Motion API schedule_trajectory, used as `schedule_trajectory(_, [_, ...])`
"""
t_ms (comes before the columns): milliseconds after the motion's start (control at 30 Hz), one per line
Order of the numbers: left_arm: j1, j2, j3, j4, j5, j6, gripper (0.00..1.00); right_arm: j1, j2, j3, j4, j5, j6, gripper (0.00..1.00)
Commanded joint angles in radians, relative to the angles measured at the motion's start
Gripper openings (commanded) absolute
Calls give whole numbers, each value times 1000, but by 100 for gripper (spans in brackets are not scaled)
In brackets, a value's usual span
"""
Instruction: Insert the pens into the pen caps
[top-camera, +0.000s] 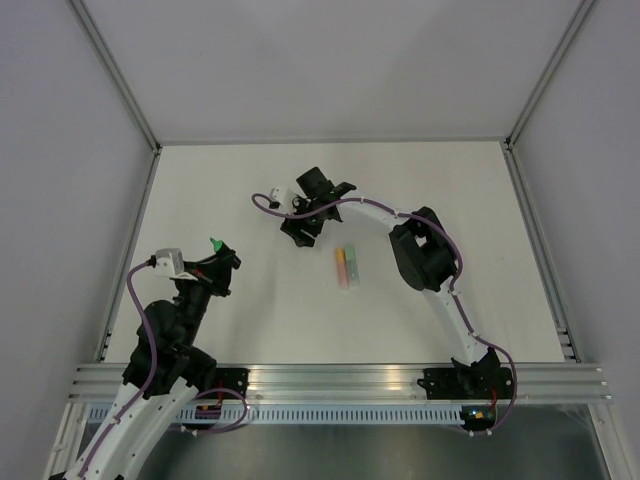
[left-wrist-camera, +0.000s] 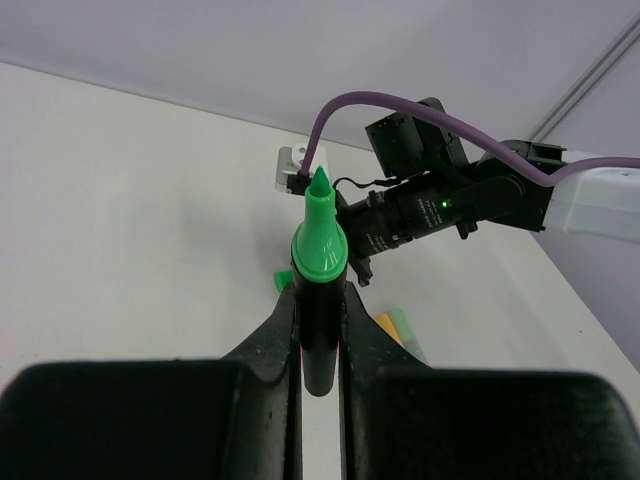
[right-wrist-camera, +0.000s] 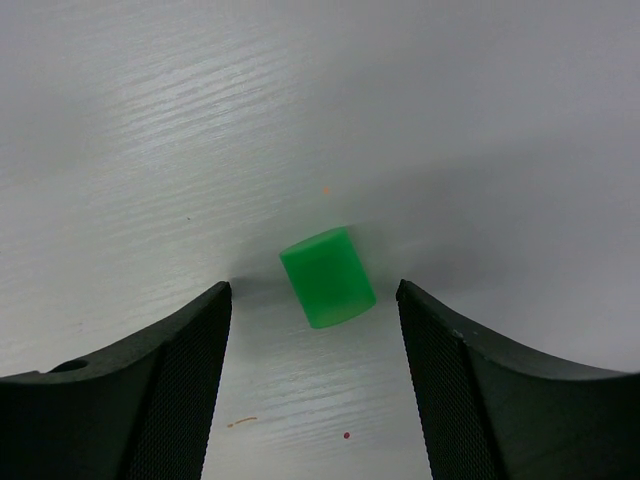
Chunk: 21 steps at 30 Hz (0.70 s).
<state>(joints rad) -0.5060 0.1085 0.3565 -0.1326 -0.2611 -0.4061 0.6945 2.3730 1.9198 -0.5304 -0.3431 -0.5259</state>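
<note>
Check the left gripper (left-wrist-camera: 318, 300) first. Its two black fingers are clamped on the dark-bodied marker pen with the bright green conical tip (left-wrist-camera: 320, 240). The pen stands upright in the grip with the tip pointing away from the wrist. In the top view you find this gripper (top-camera: 222, 258) raised over the left part of the white table (top-camera: 450, 200), with the green tip (top-camera: 215, 243) showing just above it.

Next, check the right gripper (right-wrist-camera: 312, 288). Its jaws stand wide apart and hold nothing. A small, stubby bright green plastic cap (right-wrist-camera: 328, 278) lies on its side on the table between the two fingers, with bare table visible on both sides of it. In the top view, this gripper (top-camera: 300, 228) points down at the table, left of centre.

Locate the remaining pens. The short orange marker pen (top-camera: 341, 262) and the pale mint green marker pen (top-camera: 351, 268) lie side by side near the table centre, just beside the right gripper and on the side nearer the arm bases.
</note>
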Motion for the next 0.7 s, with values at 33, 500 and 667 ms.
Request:
schedule_trajectory(33, [1, 0, 2, 25, -9, -23, 2, 2, 46, 36, 24, -2, -36, 74])
schedule_trajectory(500, [1, 0, 4, 25, -9, -22, 2, 2, 52, 27, 3, -36, -11, 52])
schedule_trajectory(667, [1, 0, 4, 25, -9, -22, 2, 3, 22, -14, -2, -11, 1, 49])
